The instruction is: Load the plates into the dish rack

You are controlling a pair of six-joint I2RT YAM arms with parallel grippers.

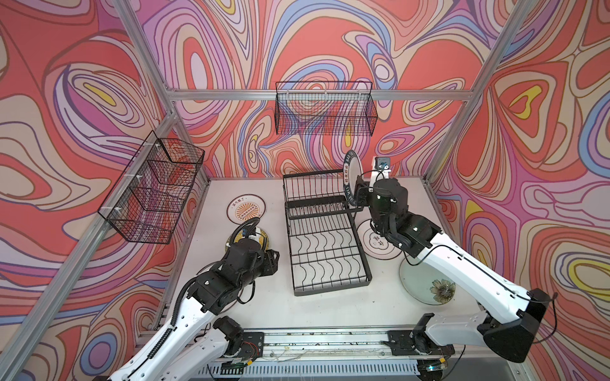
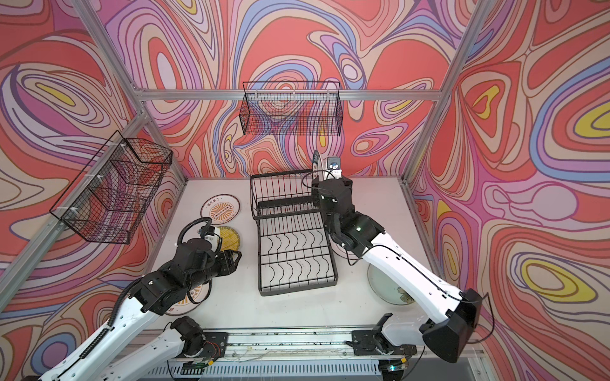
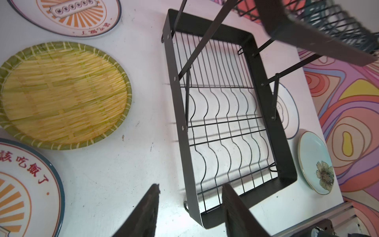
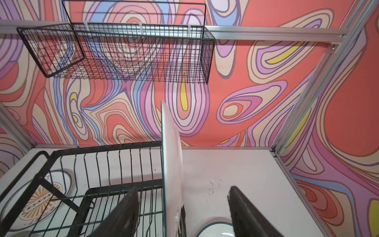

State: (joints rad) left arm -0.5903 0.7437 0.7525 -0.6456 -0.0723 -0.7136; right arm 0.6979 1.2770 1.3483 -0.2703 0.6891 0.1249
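The dish rack [image 1: 331, 287] sits mid-bench [image 1: 264, 303], ringed by loose plates. A sunburst plate [image 1: 246, 211] lies at its 10 o'clock. The yellow woven-look plate [image 1: 262, 238] is at 9 o'clock, half hidden under the left arm [image 1: 198, 306]. The cloud-outline plate [image 1: 376, 245] is at 3 o'clock, partly under the right arm [image 1: 462, 264], and the pale green floral plate [image 1: 425, 285] is at 4 o'clock. A back wire basket [image 1: 325, 109] and a side wire basket [image 1: 155, 191] hang on the walls.

The dark-lettered plate [image 1: 350, 178] stands on edge at the 1 o'clock corner of the rack's raised tier. The right gripper [image 4: 182, 190] reaches in from 5 o'clock, its jaws spread wide on either side of that plate; the right wrist view shows neither one touching it.

The left gripper [image 3: 190, 205] hovers just off the rack's 8 o'clock side with its elbow bent, jaws about half open and holding nothing.

In a top view a second sunburst plate [image 2: 185, 305] peeks from under the left forearm, and the left wrist view shows its red lettering.
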